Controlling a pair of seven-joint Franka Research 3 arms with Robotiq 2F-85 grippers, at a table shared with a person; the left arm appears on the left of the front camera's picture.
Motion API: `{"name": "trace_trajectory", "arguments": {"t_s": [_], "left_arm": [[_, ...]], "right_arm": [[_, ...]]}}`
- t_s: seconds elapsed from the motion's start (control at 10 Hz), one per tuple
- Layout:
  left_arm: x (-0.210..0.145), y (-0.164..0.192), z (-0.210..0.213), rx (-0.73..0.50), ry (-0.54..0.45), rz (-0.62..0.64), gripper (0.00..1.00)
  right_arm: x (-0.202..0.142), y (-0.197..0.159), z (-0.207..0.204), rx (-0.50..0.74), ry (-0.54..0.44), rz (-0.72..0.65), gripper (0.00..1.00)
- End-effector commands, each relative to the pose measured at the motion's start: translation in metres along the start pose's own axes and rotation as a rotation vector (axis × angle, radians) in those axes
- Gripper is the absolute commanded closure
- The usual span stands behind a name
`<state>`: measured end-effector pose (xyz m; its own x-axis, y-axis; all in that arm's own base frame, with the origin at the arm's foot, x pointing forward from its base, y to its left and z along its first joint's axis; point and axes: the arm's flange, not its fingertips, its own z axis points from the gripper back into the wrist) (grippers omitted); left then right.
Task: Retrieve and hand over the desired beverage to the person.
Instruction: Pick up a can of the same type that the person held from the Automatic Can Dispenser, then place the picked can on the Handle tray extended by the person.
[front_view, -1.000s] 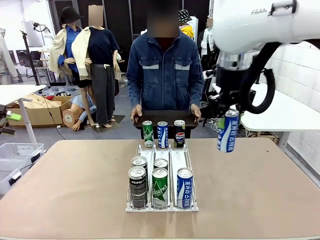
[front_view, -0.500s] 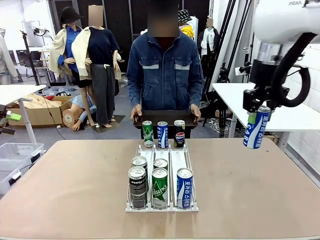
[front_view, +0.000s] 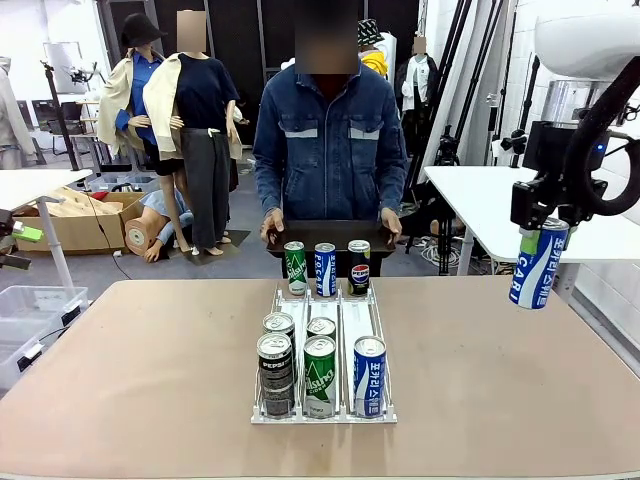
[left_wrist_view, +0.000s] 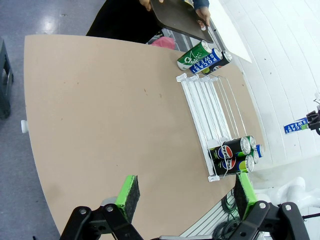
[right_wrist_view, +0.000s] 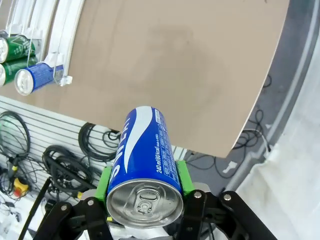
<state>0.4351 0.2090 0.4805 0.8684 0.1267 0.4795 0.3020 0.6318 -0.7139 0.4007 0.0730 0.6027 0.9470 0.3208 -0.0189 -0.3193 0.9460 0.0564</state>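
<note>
A: How does the right arm (front_view: 590, 45) stand?
B: It reaches in high from the right side, and the right gripper (front_view: 543, 232) points down below the wrist. The fingers (right_wrist_view: 182, 175) press from both sides on the top end of a blue can (right_wrist_view: 145, 145), which tilts a little.
A: And the left gripper (left_wrist_view: 186, 196)?
B: The jaws stand wide apart, green pads (left_wrist_view: 129, 192) facing each other.

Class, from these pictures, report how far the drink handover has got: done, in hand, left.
Done: a blue can is off the rack, shut in the right gripper. In hand: it hangs tilted in the air by the table's right side. Left: carrying it to the person, who holds a dark tray at the far edge.
</note>
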Motion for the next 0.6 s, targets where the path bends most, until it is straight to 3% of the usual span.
{"name": "trace_trajectory", "arguments": {"t_s": [0.0, 0.1, 0.5], "left_arm": [[-0.001, -0.001, 0.001, -0.004, -0.002, -0.004, 0.0], [-0.001, -0.001, 0.001, -0.004, -0.002, -0.004, 0.0], [-0.001, -0.001, 0.001, -0.004, -0.002, -0.004, 0.0]], "right_arm": [[-0.012, 0.002, 0.005, 0.028, -0.045, 0.03, 0.98], [0.0, 0.0, 0.0, 0.0, 0.0, 0.0, 0.98], [0.0, 0.0, 0.0, 0.0, 0.0, 0.0, 0.98]]}}
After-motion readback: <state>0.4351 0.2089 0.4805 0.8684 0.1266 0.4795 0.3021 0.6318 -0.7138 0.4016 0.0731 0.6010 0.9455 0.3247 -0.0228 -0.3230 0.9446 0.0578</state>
